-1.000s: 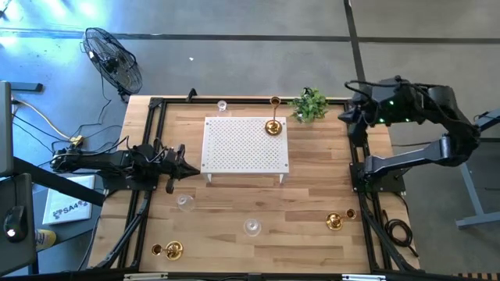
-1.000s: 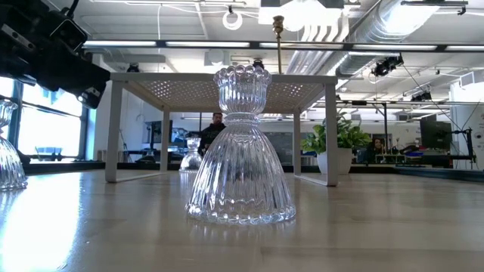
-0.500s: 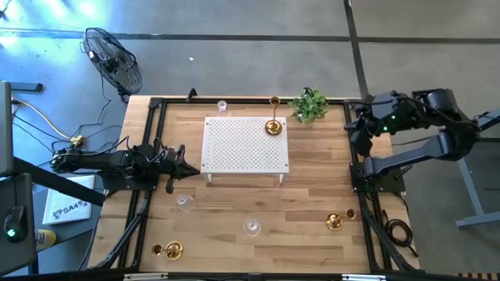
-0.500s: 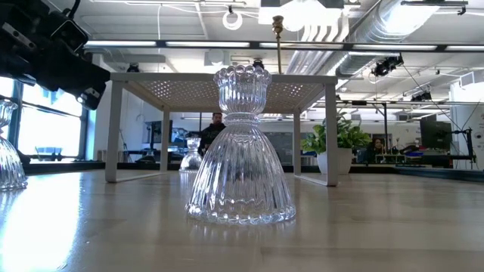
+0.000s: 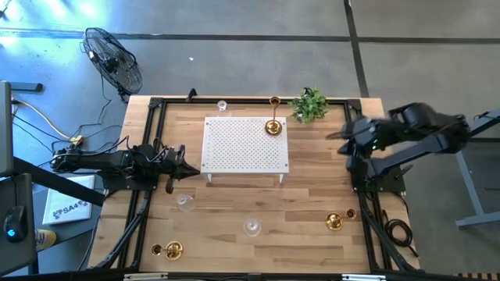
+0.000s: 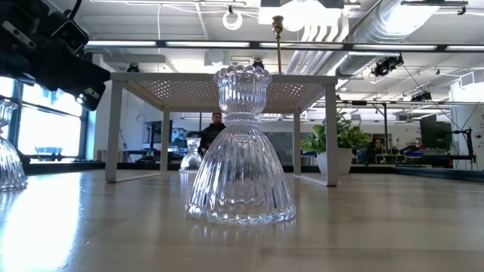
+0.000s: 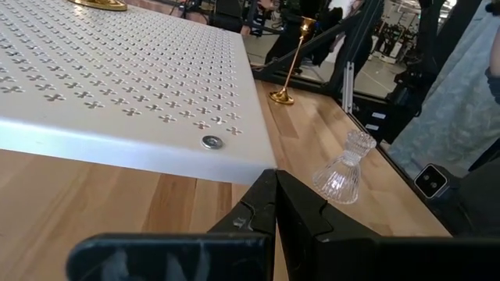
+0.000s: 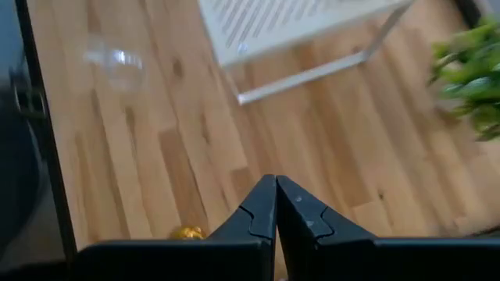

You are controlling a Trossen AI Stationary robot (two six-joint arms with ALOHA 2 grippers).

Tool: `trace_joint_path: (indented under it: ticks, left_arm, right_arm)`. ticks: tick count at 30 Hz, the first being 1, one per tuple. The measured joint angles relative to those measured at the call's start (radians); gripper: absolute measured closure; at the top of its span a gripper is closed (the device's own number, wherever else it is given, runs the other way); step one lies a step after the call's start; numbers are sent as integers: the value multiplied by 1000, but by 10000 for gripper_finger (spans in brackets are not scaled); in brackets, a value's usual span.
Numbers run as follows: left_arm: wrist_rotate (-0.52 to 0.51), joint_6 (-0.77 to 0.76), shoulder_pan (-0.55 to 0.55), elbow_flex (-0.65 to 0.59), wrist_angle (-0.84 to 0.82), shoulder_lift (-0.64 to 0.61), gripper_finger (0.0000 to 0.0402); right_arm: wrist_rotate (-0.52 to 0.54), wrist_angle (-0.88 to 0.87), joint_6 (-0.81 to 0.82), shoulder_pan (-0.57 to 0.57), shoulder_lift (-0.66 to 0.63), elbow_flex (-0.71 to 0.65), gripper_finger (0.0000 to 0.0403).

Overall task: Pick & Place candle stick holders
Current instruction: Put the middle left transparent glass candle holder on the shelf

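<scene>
Overhead camera: straight down on whole worktop (image 5: 312, 179). Low camera: at worktop height, level, very near a glass holder (image 6: 240, 147). Wrist cameras: forward past each gripper's fingers. All four views share the white perforated platform (image 5: 244, 144).

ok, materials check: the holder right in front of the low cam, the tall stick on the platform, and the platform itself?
Ribbed candle holder: looks like clear pressed glass; the room shows through its fluted body. Tall candlestick: polished brass or gold-tone metal, judging by its shiny yellow base. Perforated platform: matte white sheet with punched cross-shaped holes, metal or plastic; can't tell which.
</scene>
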Motion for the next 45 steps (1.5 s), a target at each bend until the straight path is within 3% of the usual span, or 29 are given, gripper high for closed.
trace_joint_path:
  ticks: [11, 21, 34, 39, 45]
  left_arm:
    - [47, -3, 0, 0, 23, 0, 401]
    - [231, -67, 0, -2, 61, -2, 401]
    - [222, -48, 0, -2, 79, -2, 398]
    - [160, -48, 0, -2, 82, -2, 352]
    - [42, -56, 0, -2, 82, -2, 249]
  right_arm:
    - [-26, 147, -28, 89, -7, -226, 401]
    - [3, 197, -29, 125, -7, -250, 402]
    - [44, 225, -29, 134, -7, -250, 402]
    - [62, 225, -29, 134, -7, -250, 401]
    - [62, 225, -29, 134, -7, -250, 401]
